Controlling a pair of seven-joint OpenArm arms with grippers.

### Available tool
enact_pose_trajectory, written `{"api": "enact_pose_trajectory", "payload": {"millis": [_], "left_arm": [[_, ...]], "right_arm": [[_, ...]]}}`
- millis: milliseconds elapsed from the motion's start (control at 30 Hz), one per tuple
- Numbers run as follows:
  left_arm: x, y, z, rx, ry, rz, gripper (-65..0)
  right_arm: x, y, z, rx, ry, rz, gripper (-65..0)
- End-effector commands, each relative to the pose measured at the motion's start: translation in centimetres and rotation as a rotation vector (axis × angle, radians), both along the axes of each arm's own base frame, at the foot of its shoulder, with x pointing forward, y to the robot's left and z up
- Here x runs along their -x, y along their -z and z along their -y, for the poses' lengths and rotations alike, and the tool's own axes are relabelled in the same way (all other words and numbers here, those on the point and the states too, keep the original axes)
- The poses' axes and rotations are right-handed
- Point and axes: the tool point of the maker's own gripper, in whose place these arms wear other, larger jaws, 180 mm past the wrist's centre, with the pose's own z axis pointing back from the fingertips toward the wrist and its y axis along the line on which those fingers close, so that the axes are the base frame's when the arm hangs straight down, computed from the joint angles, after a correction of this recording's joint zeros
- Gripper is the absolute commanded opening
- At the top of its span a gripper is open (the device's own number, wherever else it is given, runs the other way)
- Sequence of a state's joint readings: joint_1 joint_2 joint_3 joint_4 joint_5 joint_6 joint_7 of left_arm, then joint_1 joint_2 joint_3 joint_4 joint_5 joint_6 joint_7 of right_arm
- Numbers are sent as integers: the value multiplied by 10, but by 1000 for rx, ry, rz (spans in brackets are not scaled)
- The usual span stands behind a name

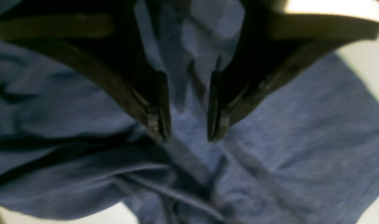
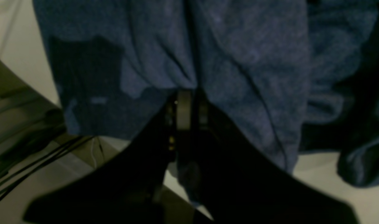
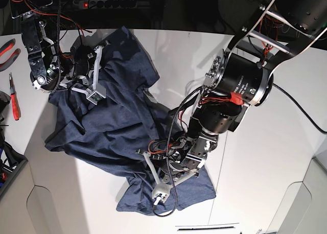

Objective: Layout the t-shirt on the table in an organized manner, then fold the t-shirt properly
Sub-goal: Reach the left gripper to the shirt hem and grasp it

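Shirt (image 3: 107,121) crumpled on the white table (image 3: 255,157), lying diagonally between my two grippers.

My left gripper (image 1: 188,135) hangs released just above the shirt's near, lower end, cloth directly under the parted tips. My right gripper (image 2: 184,105) is clenched on a fold at the shirt's far end. Bare table lies right of the shirt, with room to spread it.

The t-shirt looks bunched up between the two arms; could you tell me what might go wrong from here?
1. The right gripper is shut on a fold of the t-shirt; pulling may drag several layers and deepen the creases.
2. The left gripper is open over wrinkled cloth, so closing may pinch a ridge, not an edge.
3. The shirt lies near the edge of the table and could slide off.
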State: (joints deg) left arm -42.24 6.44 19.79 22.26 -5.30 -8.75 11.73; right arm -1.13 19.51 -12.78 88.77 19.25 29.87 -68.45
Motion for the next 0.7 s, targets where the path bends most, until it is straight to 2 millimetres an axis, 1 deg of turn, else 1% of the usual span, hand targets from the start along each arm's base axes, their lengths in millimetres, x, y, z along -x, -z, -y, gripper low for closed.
{"api": "enact_pose_trajectory", "payload": {"millis": [0, 67, 133, 367, 467, 667], "left_arm": [[-22, -29, 1, -2, -14, 91, -444], [-25, -30, -5, -27, -30, 109, -444], [-25, -29, -7, -32, -34, 109, -444], [-16, -12, -12, -40, -38, 80, -444], [-14, -10, -11, -38, -37, 78, -444], [-15, -13, -5, -10, -34, 90, -444]], "right_arm": [[8, 3, 9, 44, -16, -34, -650], [8, 2, 9, 44, -16, -34, -650], [8, 2, 9, 44, -16, -34, -650], [8, 2, 9, 44, -16, -34, -650], [8, 2, 9, 43, -16, -34, -650], [8, 2, 9, 43, -16, -34, -650]]}}
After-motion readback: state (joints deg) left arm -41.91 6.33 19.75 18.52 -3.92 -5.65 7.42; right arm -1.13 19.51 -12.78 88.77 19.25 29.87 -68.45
